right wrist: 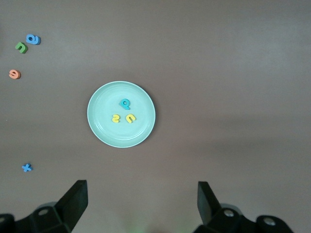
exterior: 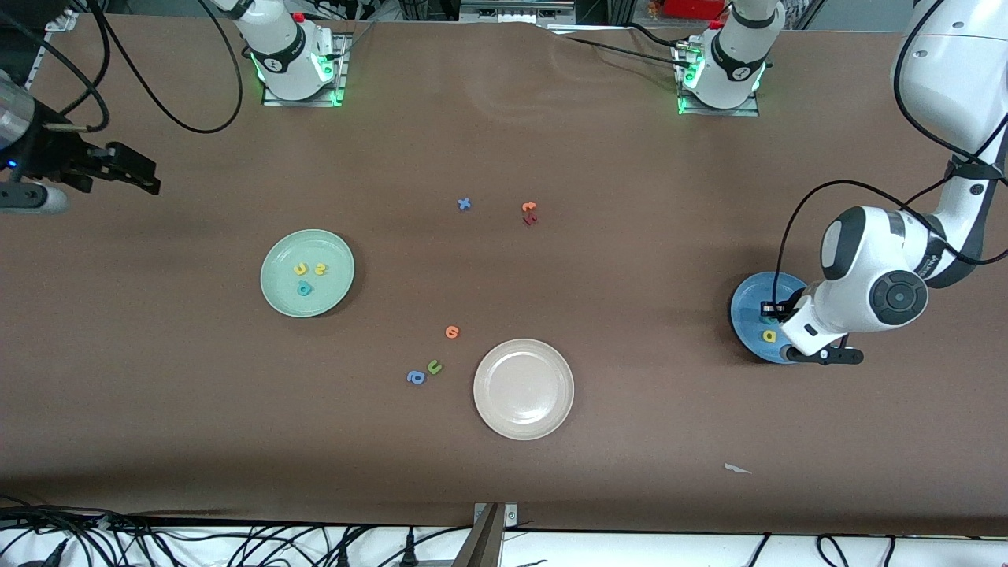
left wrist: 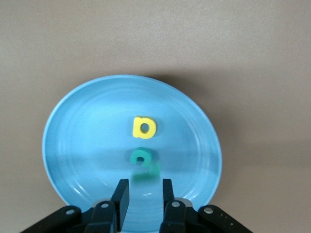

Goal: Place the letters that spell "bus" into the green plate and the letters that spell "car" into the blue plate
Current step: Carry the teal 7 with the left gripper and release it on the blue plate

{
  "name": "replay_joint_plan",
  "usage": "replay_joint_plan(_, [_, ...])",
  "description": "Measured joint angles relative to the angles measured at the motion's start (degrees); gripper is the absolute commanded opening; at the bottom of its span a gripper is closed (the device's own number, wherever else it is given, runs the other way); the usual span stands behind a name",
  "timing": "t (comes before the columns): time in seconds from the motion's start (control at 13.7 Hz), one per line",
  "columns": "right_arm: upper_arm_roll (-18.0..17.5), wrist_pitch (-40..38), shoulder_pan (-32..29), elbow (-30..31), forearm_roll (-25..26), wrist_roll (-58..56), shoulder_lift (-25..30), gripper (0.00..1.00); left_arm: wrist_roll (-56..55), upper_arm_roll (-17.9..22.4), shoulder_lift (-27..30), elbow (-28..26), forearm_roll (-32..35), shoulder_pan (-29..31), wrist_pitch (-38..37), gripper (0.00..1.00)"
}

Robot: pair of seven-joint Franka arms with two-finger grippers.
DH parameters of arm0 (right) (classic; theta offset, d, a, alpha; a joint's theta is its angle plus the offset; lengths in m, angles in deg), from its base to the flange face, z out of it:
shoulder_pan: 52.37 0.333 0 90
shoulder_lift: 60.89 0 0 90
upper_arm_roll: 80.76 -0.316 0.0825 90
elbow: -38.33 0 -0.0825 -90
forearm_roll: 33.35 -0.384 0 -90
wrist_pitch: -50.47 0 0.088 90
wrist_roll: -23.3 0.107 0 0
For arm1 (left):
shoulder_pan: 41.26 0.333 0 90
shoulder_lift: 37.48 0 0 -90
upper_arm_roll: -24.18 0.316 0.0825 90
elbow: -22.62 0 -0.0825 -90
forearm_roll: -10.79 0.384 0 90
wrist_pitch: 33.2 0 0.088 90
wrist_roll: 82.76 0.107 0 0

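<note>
The blue plate (exterior: 748,315) (left wrist: 77,136) lies near the left arm's end of the table. My left gripper (exterior: 770,313) (left wrist: 145,183) hangs low over it, jaws a little apart with nothing between them. A yellow "a" (exterior: 769,336) (left wrist: 144,127) and a teal letter (left wrist: 142,158) lie in the plate. A second, blurred teal letter (left wrist: 149,173) shows just off the fingertips. The green plate (exterior: 283,295) (right wrist: 104,131) holds a teal "b" (exterior: 305,289) (right wrist: 125,103), a yellow "s" (exterior: 320,268) (right wrist: 115,118) and a yellow "u" (exterior: 301,268) (right wrist: 130,118). My right gripper (exterior: 151,177) (right wrist: 141,187) waits wide open near the right arm's end.
A beige-white plate (exterior: 524,389) sits nearer the front camera, mid-table. Beside it lie an orange letter (exterior: 452,332), a green "u" (exterior: 434,367) and a blue "a" (exterior: 416,377). A blue "x" (exterior: 465,204) and an orange and dark red pair (exterior: 529,213) lie farther back.
</note>
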Motion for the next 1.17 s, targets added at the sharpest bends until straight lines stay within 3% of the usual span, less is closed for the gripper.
replay_joint_plan(1.17, [-0.4,-1.4,-0.2,0.9,0.0,0.0,0.6,1.0,1.2,-0.9,0.0,1.3,0.1,-0.1,-0.2,1.0])
